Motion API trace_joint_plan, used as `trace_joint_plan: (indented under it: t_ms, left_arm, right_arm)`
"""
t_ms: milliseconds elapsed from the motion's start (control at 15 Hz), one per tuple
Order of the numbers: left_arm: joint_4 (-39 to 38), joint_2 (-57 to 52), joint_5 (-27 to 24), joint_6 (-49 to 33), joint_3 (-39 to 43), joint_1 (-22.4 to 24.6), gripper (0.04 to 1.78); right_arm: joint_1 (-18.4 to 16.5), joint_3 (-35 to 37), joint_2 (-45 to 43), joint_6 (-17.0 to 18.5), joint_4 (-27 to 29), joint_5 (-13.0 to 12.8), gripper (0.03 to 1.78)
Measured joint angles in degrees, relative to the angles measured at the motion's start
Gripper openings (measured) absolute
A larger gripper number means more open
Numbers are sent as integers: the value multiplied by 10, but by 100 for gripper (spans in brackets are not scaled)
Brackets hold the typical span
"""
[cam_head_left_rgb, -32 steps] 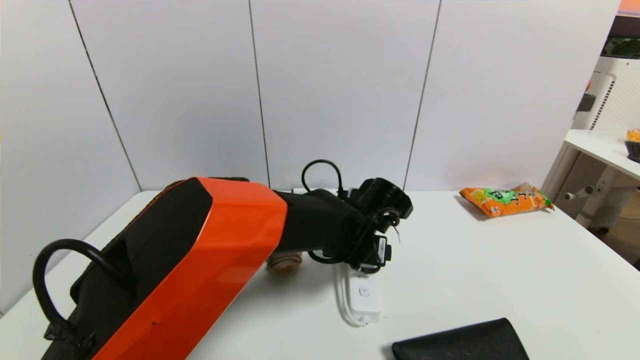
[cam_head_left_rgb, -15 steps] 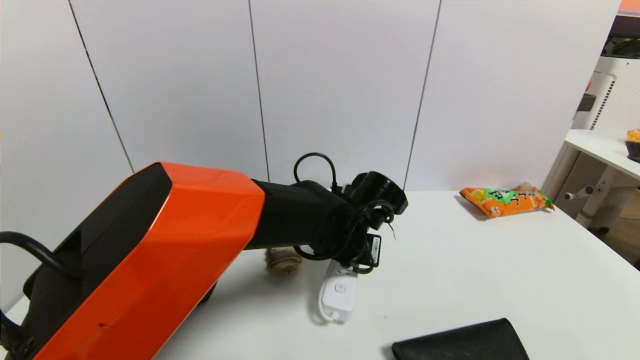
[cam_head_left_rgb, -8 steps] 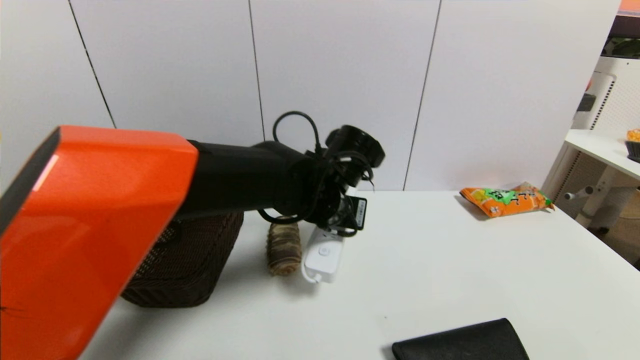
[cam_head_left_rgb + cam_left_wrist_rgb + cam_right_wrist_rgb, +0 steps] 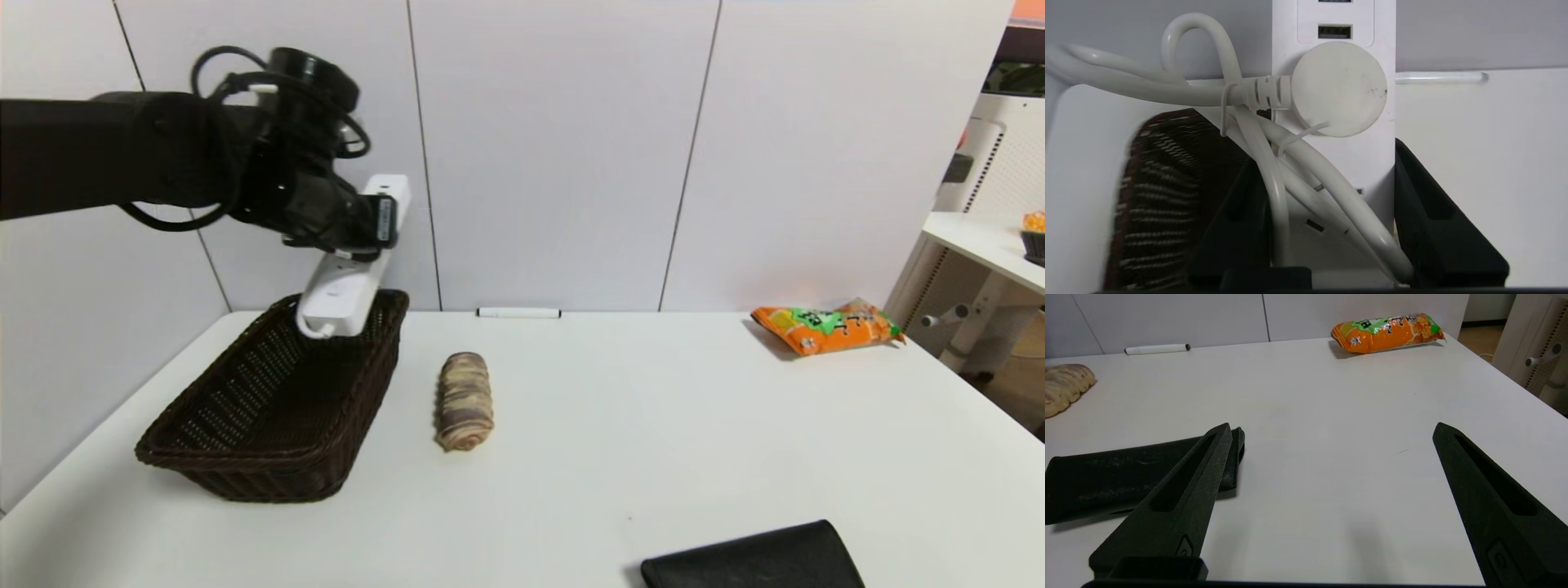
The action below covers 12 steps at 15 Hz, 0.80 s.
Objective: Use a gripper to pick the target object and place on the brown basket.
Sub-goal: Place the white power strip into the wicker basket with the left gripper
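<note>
Left gripper (image 4: 347,245) is raised over the far end of the brown wicker basket (image 4: 245,457), at the table's left side. Its two black fingers (image 4: 1437,220) are clamped on the long sides of the white power strip (image 4: 343,290), held clear of the table and tilted, far end high near the wall panels, near end low. In the head view the low end overlaps the basket's far rim; whether it touches the wicker cannot be told from this angle.

Left wrist view: strip body runs straight between the fingers, bundled white cord (image 4: 1274,171) pinched alongside it within the grip, round white plug (image 4: 1339,87) lying against the strip face below a USB port. Basket weave (image 4: 1155,196) shows beneath the cord loop.

Right gripper (image 4: 1331,437) sits low over the near right part of the white table (image 4: 735,425), fingers spread wide, nothing between them. One finger lies in front of the flat black pouch (image 4: 1106,477) in the wrist view; contact cannot be told.

Other items on the table:
- brown swirled bread roll (image 4: 464,400), just beside the basket, on its right
- white marker pen (image 4: 518,312) at the far edge by the wall
- orange snack packet (image 4: 824,325) at the far right, well apart from the rest
- black pouch (image 4: 751,559) at the near edge
</note>
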Motion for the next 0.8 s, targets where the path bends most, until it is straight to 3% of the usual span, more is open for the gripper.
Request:
trace_joint_plan:
  t_ms: [267, 533, 800]
  left_arm:
    - [0, -30, -28, 4, 92, 71, 85]
    - [-2, -36, -34, 6, 172, 88, 85]
    - [-9, -31, -36, 8, 192, 88, 85]
  right_arm:
    - [0, 0, 0, 0, 0, 0, 170]
    - [0, 0, 0, 0, 0, 0, 170]
    - [0, 0, 0, 0, 0, 0, 170]
